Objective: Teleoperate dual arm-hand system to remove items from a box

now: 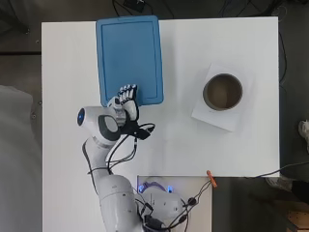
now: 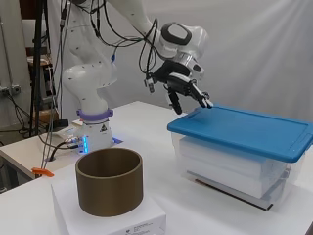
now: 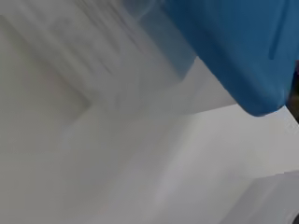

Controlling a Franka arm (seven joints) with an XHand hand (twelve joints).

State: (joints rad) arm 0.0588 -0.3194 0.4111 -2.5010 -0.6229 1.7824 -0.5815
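on your white table [image 1: 241, 150]: one brown open-topped cylinder [image 1: 222, 92] (upright), standing on a flat white box [image 1: 202, 112], well apart from your work area. one small orange clip-like item [image 1: 211, 178] sits at the table's near edge.

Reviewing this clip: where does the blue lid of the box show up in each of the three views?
Overhead view: blue lid lies at the top, left of centre, with the hand over its near edge.
Side view: blue lid sits on the clear box at the right, with the hand just above its left edge.
Wrist view: one corner of the blue lid fills the upper right.
Shared landmark: the brown cylinder shows in the overhead and side views only.
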